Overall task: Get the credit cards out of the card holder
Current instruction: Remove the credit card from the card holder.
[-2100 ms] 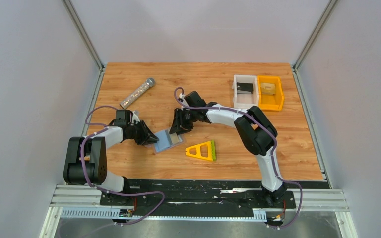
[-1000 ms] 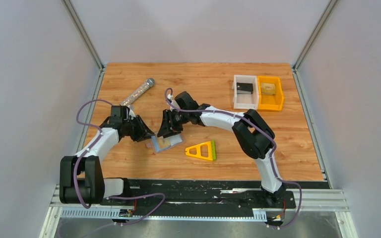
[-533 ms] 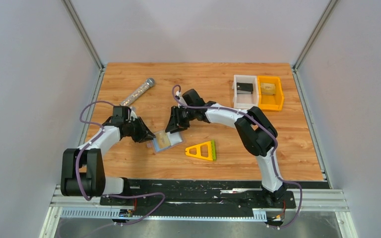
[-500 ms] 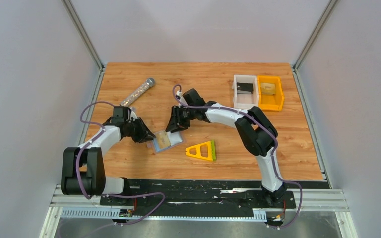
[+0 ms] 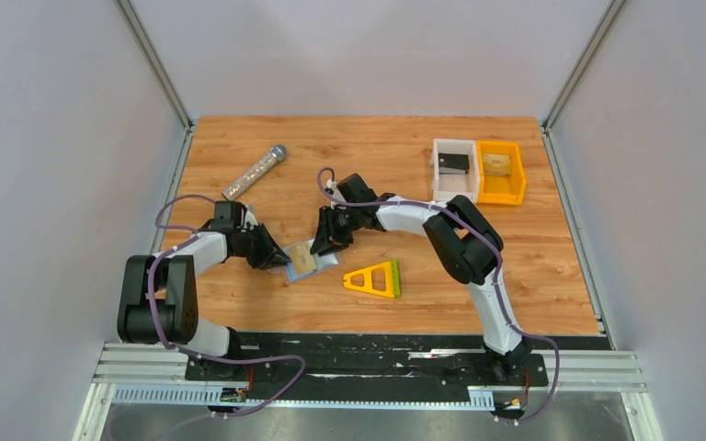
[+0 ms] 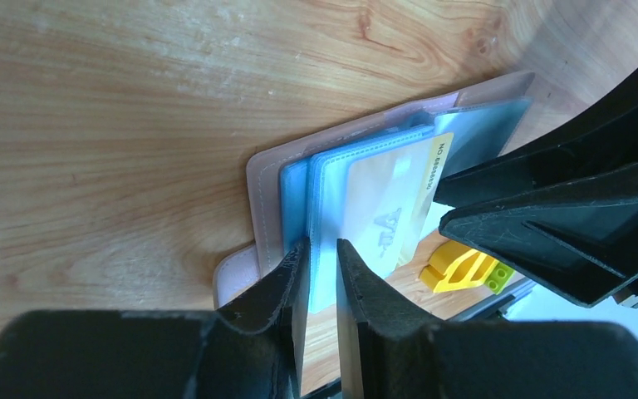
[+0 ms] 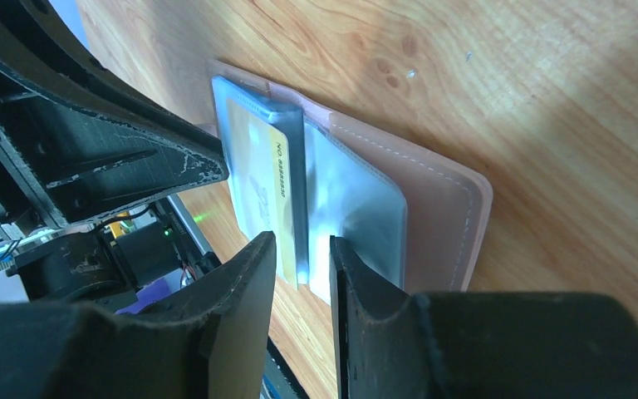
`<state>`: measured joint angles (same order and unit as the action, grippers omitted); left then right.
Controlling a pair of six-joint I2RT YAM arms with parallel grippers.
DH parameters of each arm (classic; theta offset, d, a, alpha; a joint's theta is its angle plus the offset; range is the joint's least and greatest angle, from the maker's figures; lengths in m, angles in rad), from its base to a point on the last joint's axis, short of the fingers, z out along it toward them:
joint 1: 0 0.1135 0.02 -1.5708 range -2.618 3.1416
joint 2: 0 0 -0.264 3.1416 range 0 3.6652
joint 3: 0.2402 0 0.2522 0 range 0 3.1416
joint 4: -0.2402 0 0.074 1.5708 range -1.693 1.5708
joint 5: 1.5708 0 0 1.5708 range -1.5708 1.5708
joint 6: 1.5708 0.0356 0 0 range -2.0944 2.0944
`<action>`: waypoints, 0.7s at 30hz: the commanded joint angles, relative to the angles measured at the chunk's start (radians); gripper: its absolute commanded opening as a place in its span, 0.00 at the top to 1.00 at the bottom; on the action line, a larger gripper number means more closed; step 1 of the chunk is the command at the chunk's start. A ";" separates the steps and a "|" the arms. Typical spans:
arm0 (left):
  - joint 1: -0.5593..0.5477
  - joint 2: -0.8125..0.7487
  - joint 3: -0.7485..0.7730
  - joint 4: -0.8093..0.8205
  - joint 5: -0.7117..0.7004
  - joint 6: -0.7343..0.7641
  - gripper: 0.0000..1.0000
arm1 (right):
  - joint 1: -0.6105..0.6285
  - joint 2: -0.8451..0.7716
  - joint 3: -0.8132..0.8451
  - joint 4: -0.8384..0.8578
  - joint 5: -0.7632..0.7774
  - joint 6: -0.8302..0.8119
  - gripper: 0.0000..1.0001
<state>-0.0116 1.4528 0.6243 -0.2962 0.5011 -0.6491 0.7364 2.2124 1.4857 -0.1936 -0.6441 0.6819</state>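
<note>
Left claw (image 6: 322, 249) and right claw (image 7: 299, 249) meet tip to tip over the open card holder (image 6: 264, 170)
The left claw is nearly closed. Its fingers (image 6: 295, 278) pinch the edge of a clear blue sleeve of the holder, and the pink cover lies flat on the wooden table (image 6: 116, 125) under its tips. Just beyond those tips a gold credit card (image 6: 386, 199) sits inside the sleeve. The right claw faces it from the opposite end, its jaws narrowed to a slim gap astride the sleeve edge that carries the card; I cannot tell whether they press it. A yellow-and-green triangular frame (image 5: 374, 278) lies near the right claw, apart from the holder
</note>
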 commanded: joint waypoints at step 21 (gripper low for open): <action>-0.002 0.029 -0.024 0.035 -0.008 0.012 0.76 | 0.006 0.041 0.007 0.084 -0.106 0.010 0.78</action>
<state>-0.0113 1.4712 0.6197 -0.2672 0.5259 -0.6498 0.7372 2.2417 1.4857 -0.1585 -0.7166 0.6872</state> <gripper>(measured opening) 0.246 0.232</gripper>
